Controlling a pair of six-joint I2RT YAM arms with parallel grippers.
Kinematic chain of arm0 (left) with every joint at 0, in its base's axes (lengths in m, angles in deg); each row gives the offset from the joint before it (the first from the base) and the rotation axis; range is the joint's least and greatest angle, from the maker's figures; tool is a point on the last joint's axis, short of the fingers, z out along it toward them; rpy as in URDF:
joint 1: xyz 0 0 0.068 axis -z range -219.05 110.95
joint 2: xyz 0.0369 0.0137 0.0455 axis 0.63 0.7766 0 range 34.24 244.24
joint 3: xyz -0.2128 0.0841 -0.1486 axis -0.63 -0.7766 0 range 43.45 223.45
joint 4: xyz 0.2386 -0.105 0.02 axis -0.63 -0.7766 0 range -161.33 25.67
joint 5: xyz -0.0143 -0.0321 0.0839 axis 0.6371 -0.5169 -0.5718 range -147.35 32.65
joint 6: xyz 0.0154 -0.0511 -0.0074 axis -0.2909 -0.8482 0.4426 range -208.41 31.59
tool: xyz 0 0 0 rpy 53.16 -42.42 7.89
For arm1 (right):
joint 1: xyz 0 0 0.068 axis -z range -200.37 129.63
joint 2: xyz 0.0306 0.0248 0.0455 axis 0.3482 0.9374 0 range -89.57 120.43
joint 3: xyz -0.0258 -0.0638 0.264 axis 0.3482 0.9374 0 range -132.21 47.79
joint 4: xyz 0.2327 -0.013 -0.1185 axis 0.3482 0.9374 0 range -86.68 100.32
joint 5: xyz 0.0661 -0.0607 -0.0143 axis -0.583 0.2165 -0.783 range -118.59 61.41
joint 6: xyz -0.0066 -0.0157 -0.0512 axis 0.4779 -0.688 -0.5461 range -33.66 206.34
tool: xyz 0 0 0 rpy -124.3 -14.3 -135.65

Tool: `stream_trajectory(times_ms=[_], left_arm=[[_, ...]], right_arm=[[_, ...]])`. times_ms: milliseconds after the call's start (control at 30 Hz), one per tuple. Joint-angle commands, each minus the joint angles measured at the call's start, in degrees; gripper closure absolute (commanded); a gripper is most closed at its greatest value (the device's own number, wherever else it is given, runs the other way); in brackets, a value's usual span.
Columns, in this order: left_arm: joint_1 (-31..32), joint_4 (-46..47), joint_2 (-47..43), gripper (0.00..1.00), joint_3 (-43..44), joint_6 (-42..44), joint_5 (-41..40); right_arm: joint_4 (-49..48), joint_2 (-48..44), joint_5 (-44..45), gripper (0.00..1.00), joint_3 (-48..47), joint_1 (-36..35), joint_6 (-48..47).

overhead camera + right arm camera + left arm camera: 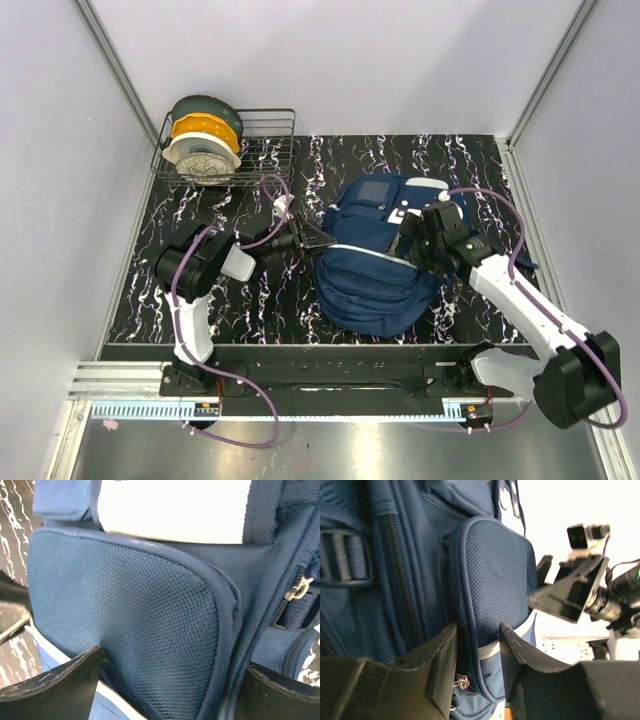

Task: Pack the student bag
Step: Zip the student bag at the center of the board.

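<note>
The student bag, navy blue with a white zip stripe and white patches, lies on the black marbled table right of centre. My left gripper is at the bag's left edge. In the left wrist view the left gripper is open, its jaws either side of the piped rim of a mesh side pocket, with a zip pull just below. My right gripper is over the bag's upper right. In the right wrist view the right gripper is open wide, straddling a mesh pocket.
A wire basket stands at the back left and holds plates and dishes. Grey walls close the back and sides. The right arm's wrist shows beyond the bag in the left wrist view.
</note>
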Motion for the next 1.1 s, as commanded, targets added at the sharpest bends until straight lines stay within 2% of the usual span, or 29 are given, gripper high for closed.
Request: stream_trajectory(times_ms=[0,200,233,267,367,467,600,800,1067], left_arm=[[4.22,4.73,-9.55,0.59,-3.77,6.79,5.76],[0.19,-18.63,-18.86,0.46,-4.22,22.78,4.79],[-0.69,-23.45,-20.53,0.45,-3.60,25.85,3.23],[-0.87,-35.94,-24.02,0.43,-2.82,33.80,1.64],[-0.44,-60.41,-30.97,0.38,1.75,48.59,-8.81],[-0.61,-69.35,-36.34,0.33,2.29,54.07,-14.97],[-0.61,-70.18,-39.26,0.30,-0.94,56.20,-16.04],[0.00,-60.43,-42.08,0.30,-7.89,60.24,-17.44],[0.00,-50.84,-38.74,0.31,-7.47,63.15,-17.36]], right_arm=[[-13.30,6.55,-7.98,0.00,-8.87,1.00,-10.10],[-12.33,6.74,-4.20,0.00,-8.71,1.35,-6.33],[-12.59,6.04,-4.03,0.00,-7.49,1.44,-4.67],[-12.77,5.77,-3.85,0.00,-6.86,1.35,-3.78],[-14.44,5.16,-4.20,0.00,-4.40,1.44,-1.93],[-15.58,5.07,-4.90,0.00,-3.34,1.44,-1.40],[-16.55,5.25,-5.96,0.00,-3.17,1.35,-1.31],[-17.34,4.89,-7.54,0.00,-3.17,1.44,-1.40],[-17.43,2.52,-8.77,0.00,-2.03,1.53,-1.49]])
